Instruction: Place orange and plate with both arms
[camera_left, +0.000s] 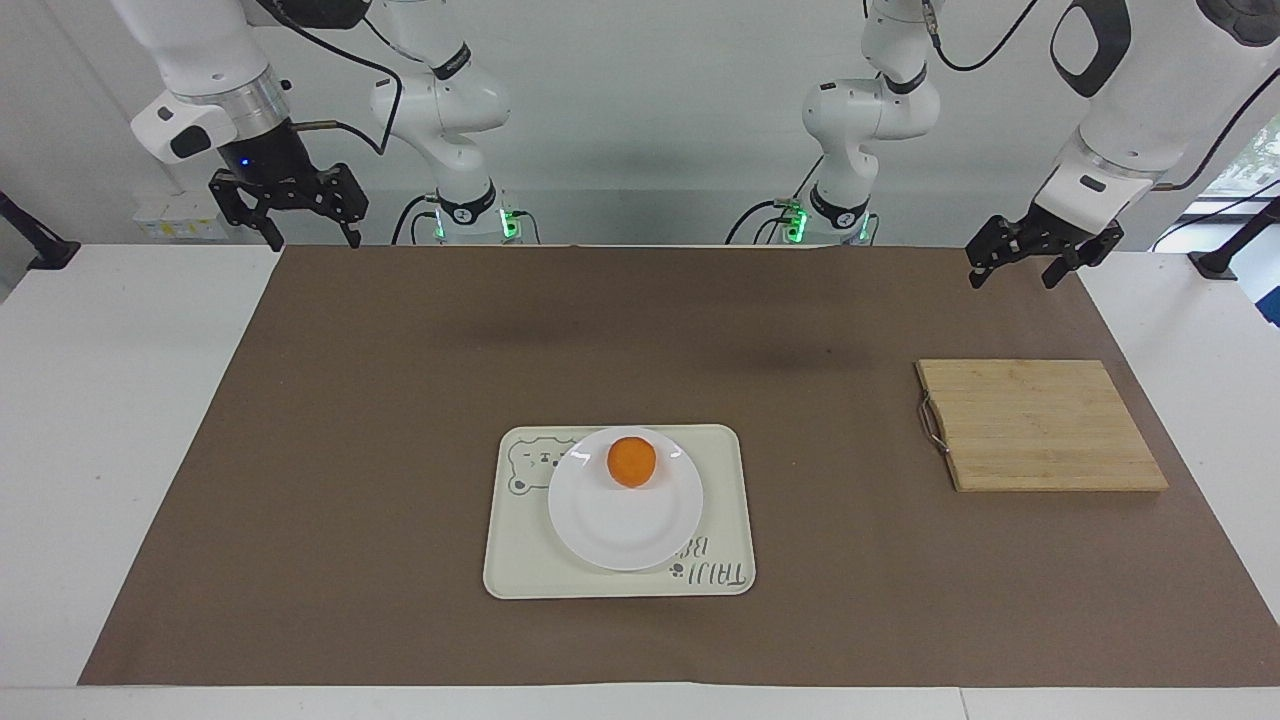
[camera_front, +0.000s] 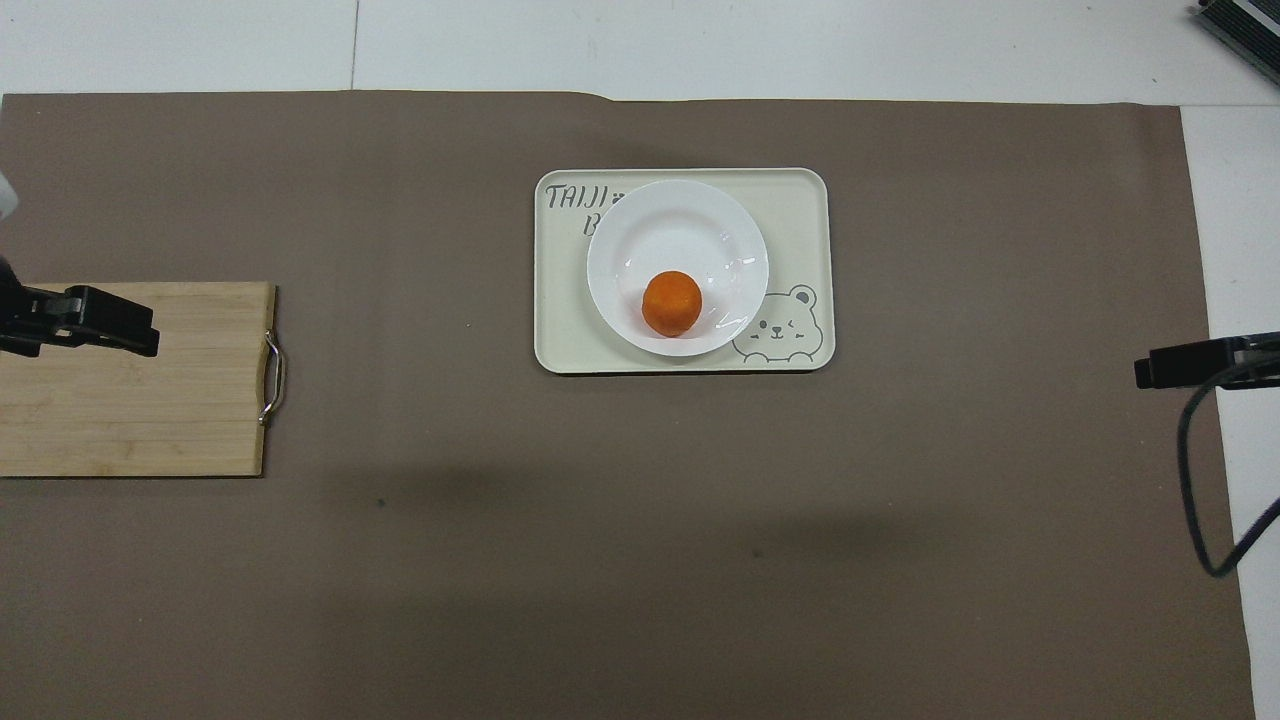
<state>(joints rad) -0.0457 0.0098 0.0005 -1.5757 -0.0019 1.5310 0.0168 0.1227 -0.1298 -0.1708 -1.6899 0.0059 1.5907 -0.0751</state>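
Note:
The orange (camera_left: 631, 461) lies in the white plate (camera_left: 625, 530), on the part of it nearer to the robots. The plate rests on a cream tray with a bear drawing (camera_left: 520, 570) in the middle of the brown mat. The overhead view shows the orange (camera_front: 671, 303), the plate (camera_front: 680, 220) and the tray (camera_front: 800, 200) too. My right gripper (camera_left: 312, 238) is open and empty, raised over the mat's corner at the right arm's end. My left gripper (camera_left: 1012, 275) is open and empty, raised over the mat's edge by the cutting board. Both are well away from the plate.
A bamboo cutting board (camera_left: 1040, 425) with a metal handle lies at the left arm's end of the mat. In the overhead view the left gripper (camera_front: 100, 320) covers part of the board (camera_front: 130, 400), and the right gripper (camera_front: 1180, 365) shows at the mat's edge with a black cable.

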